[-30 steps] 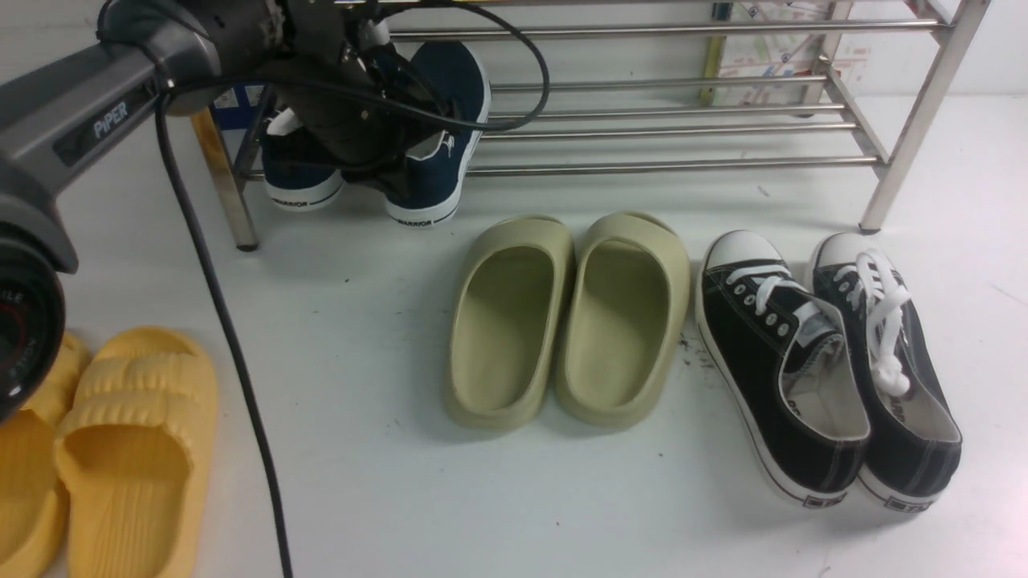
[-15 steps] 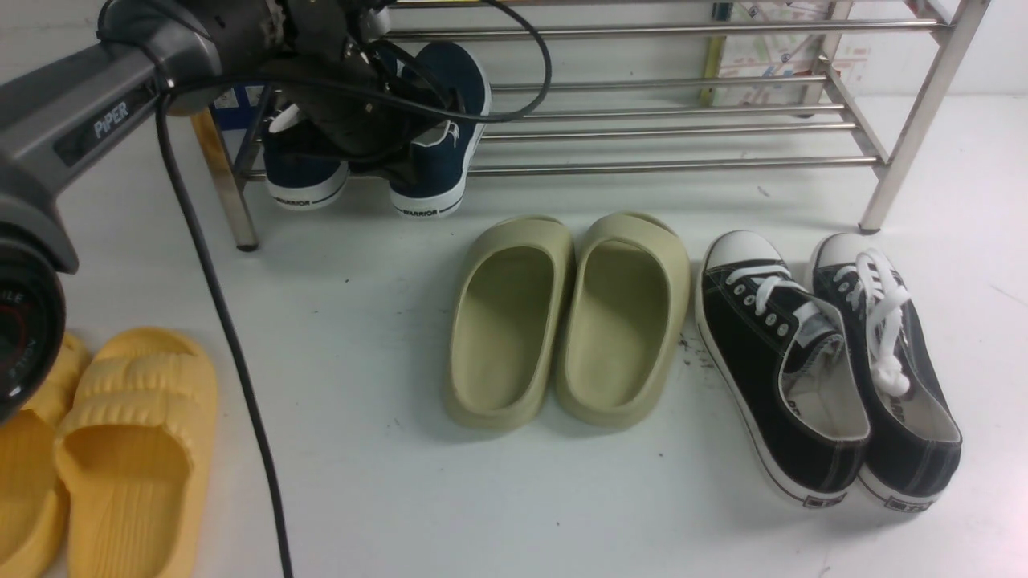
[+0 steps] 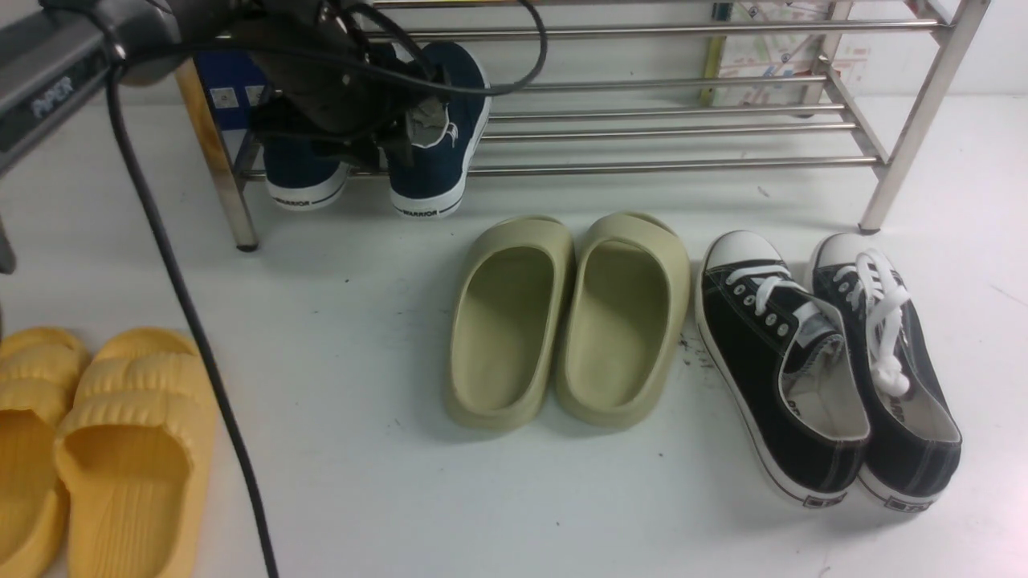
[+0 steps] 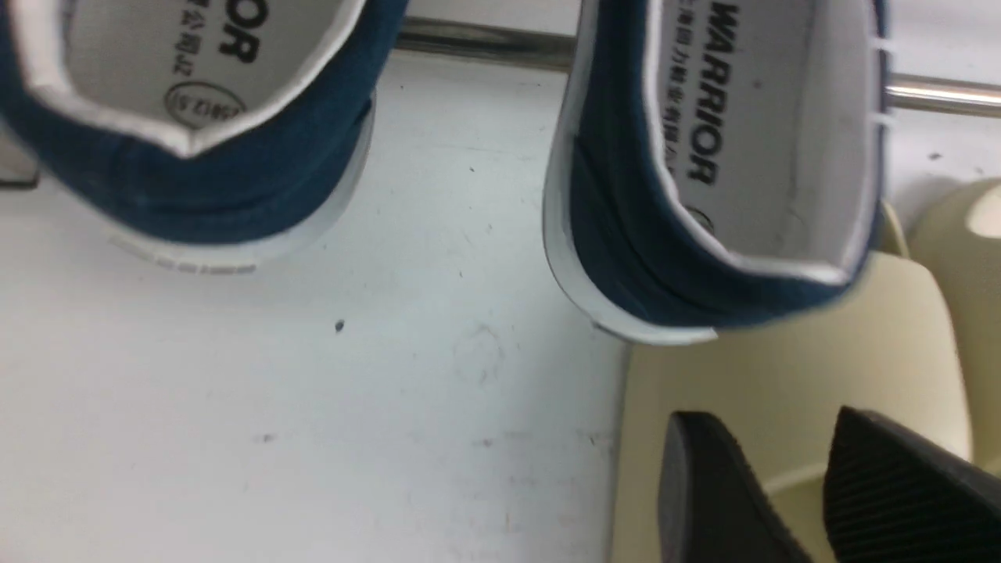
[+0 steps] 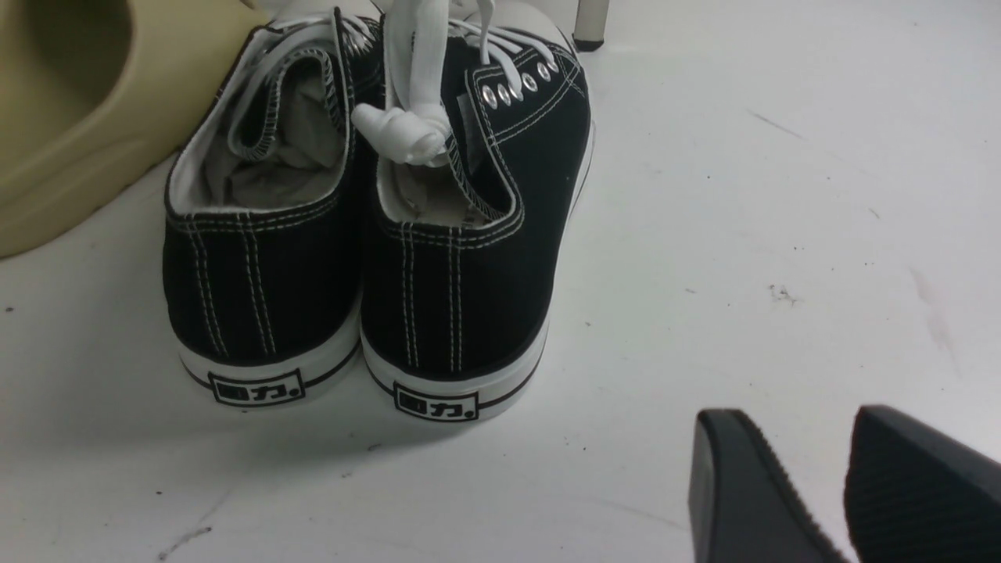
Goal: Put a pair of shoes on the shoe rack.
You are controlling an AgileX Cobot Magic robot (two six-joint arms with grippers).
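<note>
Inspector: Navy canvas is noted on the pair of shoes (image 3: 377,152), seated heels-outward on the lowest tubes at the left end of the shoe rack (image 3: 683,128), with both heels overhanging the front tube. In the left wrist view the two white-lined openings (image 4: 751,117) are seen side by side, apart from each other.

Assessor: How is the pair judged to handle?

Inspector: Light and soft is the judgement: canvas uppers that would fold under pressure, with stiffer rubber soles. A hold on the heel collar or the inner side walls is judged the soundest.

Assessor: And the end effectors?

Inspector: The left end effector (image 4: 790,485) is seen with its fingers parted by a small gap and nothing between them; no shoe is clamped. The right end effector (image 5: 813,485) is seen likewise parted and empty, low over the worktop (image 3: 361,482) near the black lace-up sneakers (image 5: 367,234).

Assessor: What differs from a second ago?

Inspector: The right-hand shoe was then held tilted and lower; it is now settled level with its mate. The left arm has been raised and drawn back, and its fingers have been released. The olive slides (image 3: 562,321) and yellow slides (image 3: 104,449) are unmoved.
</note>
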